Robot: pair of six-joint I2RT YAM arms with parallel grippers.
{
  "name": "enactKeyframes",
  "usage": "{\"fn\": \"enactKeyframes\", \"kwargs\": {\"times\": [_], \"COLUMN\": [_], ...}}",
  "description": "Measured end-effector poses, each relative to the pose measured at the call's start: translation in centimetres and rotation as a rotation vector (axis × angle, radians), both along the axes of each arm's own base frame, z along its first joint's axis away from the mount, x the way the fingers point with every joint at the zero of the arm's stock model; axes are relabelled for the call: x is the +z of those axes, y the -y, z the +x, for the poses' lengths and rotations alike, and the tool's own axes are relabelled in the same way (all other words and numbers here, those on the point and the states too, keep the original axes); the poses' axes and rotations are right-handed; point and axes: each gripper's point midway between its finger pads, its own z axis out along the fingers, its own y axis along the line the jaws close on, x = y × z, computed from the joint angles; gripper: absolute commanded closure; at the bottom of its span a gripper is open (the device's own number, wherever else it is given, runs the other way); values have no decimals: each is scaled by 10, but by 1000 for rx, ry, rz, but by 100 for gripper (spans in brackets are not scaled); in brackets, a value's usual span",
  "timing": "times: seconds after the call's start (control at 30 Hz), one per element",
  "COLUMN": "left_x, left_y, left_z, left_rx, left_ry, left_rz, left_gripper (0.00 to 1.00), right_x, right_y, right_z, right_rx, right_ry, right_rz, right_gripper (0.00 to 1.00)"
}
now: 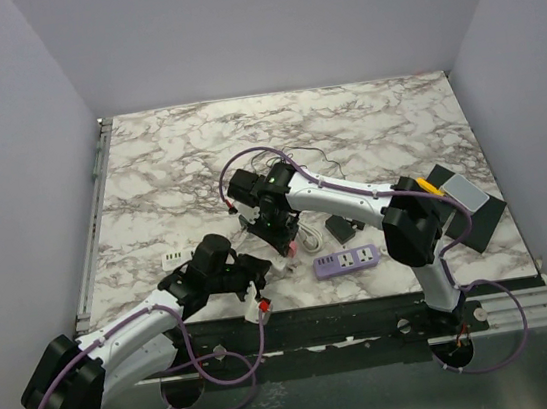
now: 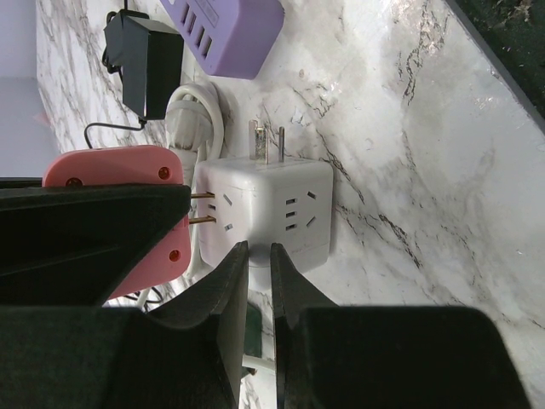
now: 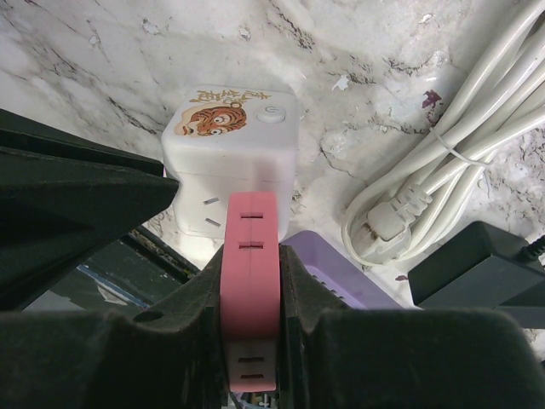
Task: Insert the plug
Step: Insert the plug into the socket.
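Right fingers [image 3: 170,341]: clamped on the pink plug [image 3: 249,290], one on each flat side.
Pink plug: prongs right up at the white socket cube [image 3: 230,145], bare metal showing between them.
Left fingers [image 2: 221,324]: nearly pressed together, nothing between, tips at the cube's edge; contact unclear.
Cube: on the table [image 1: 344,125].
Alongside: purple power strip [image 1: 346,260], coiled white cable [image 3: 443,170].

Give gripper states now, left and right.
Left gripper: closed, holding nothing, tips by the white cube-shaped socket block.
Right gripper: closed on the pink plastic plug.
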Motion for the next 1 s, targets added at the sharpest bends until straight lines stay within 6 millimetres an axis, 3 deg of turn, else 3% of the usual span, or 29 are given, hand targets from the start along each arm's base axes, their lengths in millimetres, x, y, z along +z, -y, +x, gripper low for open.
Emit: {"fn": "enactKeyframes", "kwargs": {"times": [1.0], "left_x": [-1], "left_y": [2], "left_z": [1], "left_rx": [5], "left_ry": [-7], "left_rz": [-2], "left_gripper": [84], "right_x": [-3], "right_y": [-2], "right_z": [-3], "right_rx": [-44], "right_ry": [-18], "right_rz": [5], "right_gripper": [99]}}
